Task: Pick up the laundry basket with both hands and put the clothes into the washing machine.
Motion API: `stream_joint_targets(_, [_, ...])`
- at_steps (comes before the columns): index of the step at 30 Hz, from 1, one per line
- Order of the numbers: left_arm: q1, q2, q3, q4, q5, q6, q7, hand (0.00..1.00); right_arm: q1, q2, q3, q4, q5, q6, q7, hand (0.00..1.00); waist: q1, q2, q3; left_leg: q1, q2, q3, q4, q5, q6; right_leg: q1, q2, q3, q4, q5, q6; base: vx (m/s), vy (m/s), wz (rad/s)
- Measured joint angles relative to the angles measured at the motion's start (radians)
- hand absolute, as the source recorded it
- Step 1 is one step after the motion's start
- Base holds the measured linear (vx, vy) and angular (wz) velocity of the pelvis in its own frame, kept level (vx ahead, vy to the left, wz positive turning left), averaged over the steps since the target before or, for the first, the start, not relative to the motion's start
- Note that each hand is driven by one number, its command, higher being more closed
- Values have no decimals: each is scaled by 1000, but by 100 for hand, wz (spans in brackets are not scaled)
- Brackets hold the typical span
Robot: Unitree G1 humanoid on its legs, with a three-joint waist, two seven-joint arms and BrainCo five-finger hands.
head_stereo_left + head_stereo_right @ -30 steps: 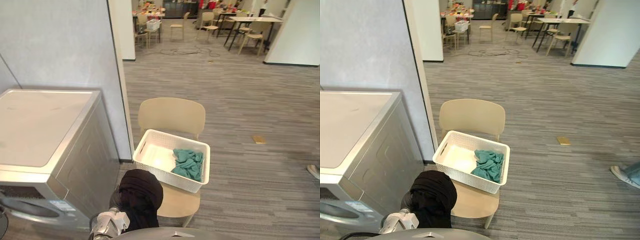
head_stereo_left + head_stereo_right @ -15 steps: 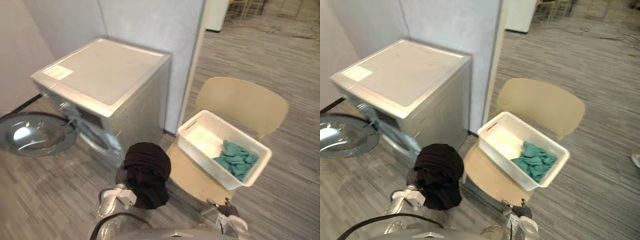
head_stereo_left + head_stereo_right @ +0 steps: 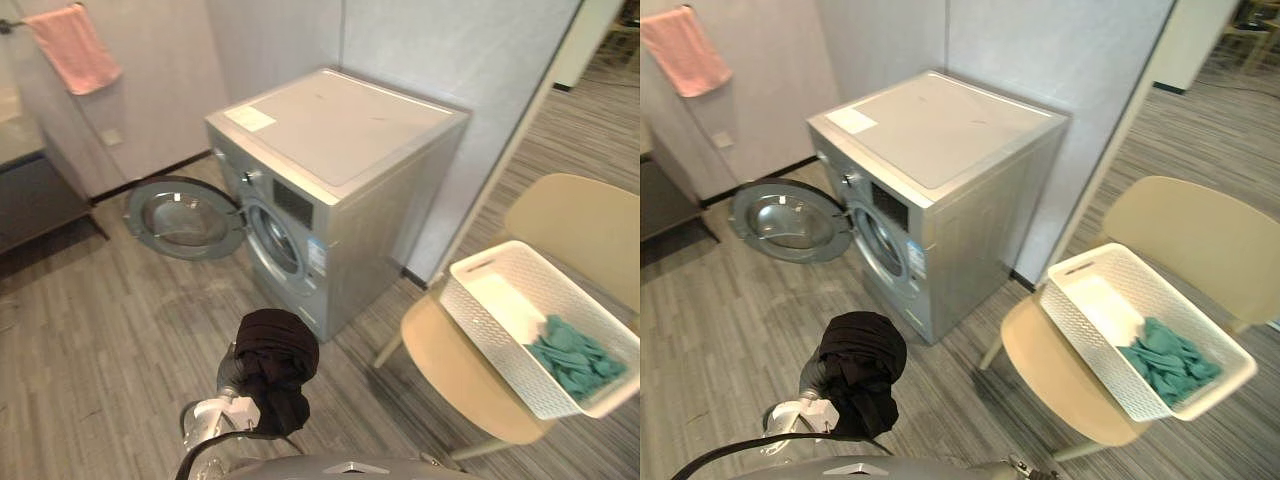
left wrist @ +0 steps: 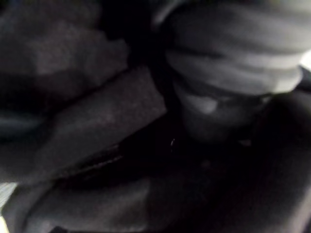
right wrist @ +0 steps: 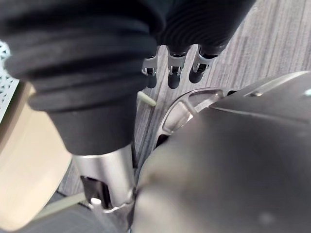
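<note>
Nearest, a bunched black cloth swathes the left hand, which grips it. The right hand hangs low beside the chair, open and empty. Grey plank floor runs through the room. The white laundry basket sits on the rear of the chair's seat by the backrest, with teal clothes at its right end. Left of the chair, the silver washing machine stands against a pale wall, its round door swung open over the floor. Since half a second ago the camera has turned left, bringing in the door and a pink towel hung on the wall. Basket and cloth are unchanged.
</note>
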Motion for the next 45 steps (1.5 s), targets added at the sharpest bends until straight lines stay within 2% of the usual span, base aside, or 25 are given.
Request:
stream_joint_targets(2, [18, -5, 13, -2, 5, -1, 1, 100, 9, 25, 14, -41, -26, 1, -1, 0, 11, 10, 7, 20, 18, -16, -31, 12, 10, -48, 47, 180, 75, -6, -15, -41, 12, 50])
stream_joint_targets(3, [21, -5, 57, -4, 5, -2, 10, 100, 9, 45, 31, -67, -36, 1, 2, 0, 14, -4, 12, 24, 44, -22, -34, 22, 14, -78, 139, 285, 155, -141, 38, -30, -77, 20])
stream_joint_targets(5, [19, 4, 82, -4, 16, -4, 26, 100, 26, 83, 70, -93, -34, -2, 7, 0, 18, -59, 8, -7, 51, -30, -21, 24, 9, -66, 258, 330, 115, -302, 54, -53, -174, 22])
stream_joint_targets(6, [17, 12, 72, -11, 22, -3, 26, 100, 33, 104, 79, -94, -28, -4, 7, 0, 15, -92, 5, -49, 38, -42, -4, 27, 7, -28, 287, 374, -2, -381, 86, -54, -153, 34])
stream_joint_targets(7, [8, 10, 65, -5, 23, 0, 27, 100, 32, 110, 74, -93, -14, -7, 7, 0, 13, -92, 9, -72, 39, -59, 7, 29, 6, -26, 303, 385, -34, -385, 164, -43, -131, 57])
stream_joint_targets(8, [8, 6, 47, -11, 23, 5, 28, 100, 41, 109, 59, -97, 8, -8, 6, 0, -2, -95, 7, -98, 40, -74, 34, 53, 51, -29, 334, 398, -55, -394, 149, 23, -155, 86])
stream_joint_targets(9, [8, -2, 15, -20, 23, 7, 27, 100, 71, 112, 41, -97, 15, -9, 6, 0, -9, -82, 15, -135, 36, -76, 81, 61, 57, -11, 361, 431, -70, -405, 138, 54, -151, 108])
stream_joint_targets(13, [-15, -29, -15, -48, 24, 6, 20, 100, 140, 115, 9, -92, 37, -5, 6, 0, -27, -59, 12, -186, 19, -130, 161, 54, 38, 48, 404, 520, -51, -385, 110, 120, -43, 111])
stream_joint_targets(15, [-26, -37, -19, -50, 24, 4, 18, 100, 138, 106, 10, -93, 44, -5, 8, 0, -16, -44, 8, -226, 32, -136, 257, 8, 18, 77, 427, 526, -45, -385, 109, 63, 3, 60])
stream_joint_targets(17, [-15, -38, -19, -59, 23, 4, 18, 100, 117, 89, 12, -97, 44, -12, 11, 0, -6, -9, 12, -250, 63, -147, 348, -50, 5, 106, 462, 525, -52, -391, 70, 14, 3, 22])
stream_joint_targets(18, [0, -35, -12, -80, 22, 4, 20, 100, 110, 86, 19, -99, 44, -18, 21, 0, 5, 10, 23, -274, 79, -149, 420, -74, -14, 120, 479, 525, -66, -416, 26, -82, 18, -7])
stream_joint_targets(21, [11, -37, 23, -116, 21, 4, 21, 100, 70, 63, 40, -120, 45, -17, 26, 0, 29, 28, 67, -447, 134, -167, 776, -51, -37, 143, 513, 565, -46, -517, 42, -155, 44, -12])
stream_joint_targets(23, [30, -39, 63, -115, 21, 7, 26, 100, 66, 74, 70, -145, 45, -12, 24, 0, 39, -12, 64, -457, 143, -122, 794, -14, -3, 147, 476, 588, -42, -520, 48, -54, 61, -30])
stream_joint_targets(24, [25, -37, 77, -116, 20, 3, 29, 100, 63, 72, 90, -171, 45, -11, 24, 0, 47, -16, 62, -461, 165, -101, 762, -57, 42, 132, 465, 610, -43, -517, 52, 27, 39, -43])
stream_joint_targets(25, [25, -37, 87, -115, 20, 2, 31, 100, 55, 71, 100, -177, 45, -11, 23, 0, 46, -15, 62, -464, 179, -98, 722, -74, 51, 125, 458, 619, -44, -515, 57, 67, 118, -56])
stream_joint_targets(27, [25, -41, 100, -106, 20, 3, 42, 100, 43, 74, 131, -191, 45, -6, 22, 0, 43, -28, 54, -459, 233, -105, 470, -75, 62, 106, 430, 659, -63, -517, 69, 150, 248, -44])
stream_joint_targets(29, [22, -53, 98, -60, 20, 3, 49, 100, 33, 65, 122, -161, 43, -7, 21, 0, 42, -36, 31, -451, 227, -182, 279, -56, 28, 104, 387, 716, -89, -544, 115, 263, 423, -41])
stream_joint_targets(30, [21, -55, 102, -11, 20, 3, 55, 100, 12, 50, 108, -114, 43, -4, 21, 0, 47, -36, 24, -452, 207, -175, 319, 0, -74, 127, 349, 752, -116, -558, 124, 281, 424, -58])
stream_joint_targets(31, [26, -56, 105, 12, 20, 5, 60, 100, 9, 46, 92, -85, 42, -3, 23, 0, 49, -48, 5, -454, 180, -160, 362, 21, -98, 136, 311, 773, -135, -561, 113, 491, 643, -75])
stream_joint_targets(32, [37, -31, 119, 47, 20, 7, 67, 100, -2, 65, 84, -32, 42, -2, 27, 0, 32, -86, -30, -482, 130, -138, 443, -5, -98, 133, 259, 825, -141, -496, 115, 525, 600, -24])
stream_joint_targets(34, [7, 17, 113, 75, 21, 11, 65, 100, 2, 98, 53, 6, 48, -1, 31, 0, -3, -100, -53, -501, 92, -131, 498, -39, -77, 95, 243, 866, -64, -362, 128, 486, 502, 1])
stream_joint_targets(38, [-41, 90, 94, 73, 24, 8, 56, 100, 19, 98, -14, 26, 46, -4, 29, 0, -26, -90, -51, -352, 52, -38, 438, -92, 9, -102, 244, 906, 275, 71, 62, 357, 366, -26])
stream_joint_targets(42, [-54, 92, 104, 66, 25, 4, 62, 100, 37, 106, -20, -32, 50, -7, 37, 0, -34, -55, -6, -113, 51, 87, 301, -123, 51, -309, 336, 721, 612, -242, 42, 228, 186, -76])
stream_joint_targets(43, [-55, 85, 103, 49, 26, 4, 63, 100, 46, 105, -10, -69, 48, -7, 47, 0, -38, -44, -2, -58, 58, 130, 270, -150, 57, -362, 388, 640, 615, -311, 42, 170, 58, -101])
stream_joint_targets(45, [-65, 69, 92, 17, 26, 4, 63, 100, 51, 114, -9, -96, 47, -4, 51, 0, -44, -43, 15, 2, 65, 181, 247, -178, 49, -403, 401, 467, 524, -362, 44, 150, -31, -66])
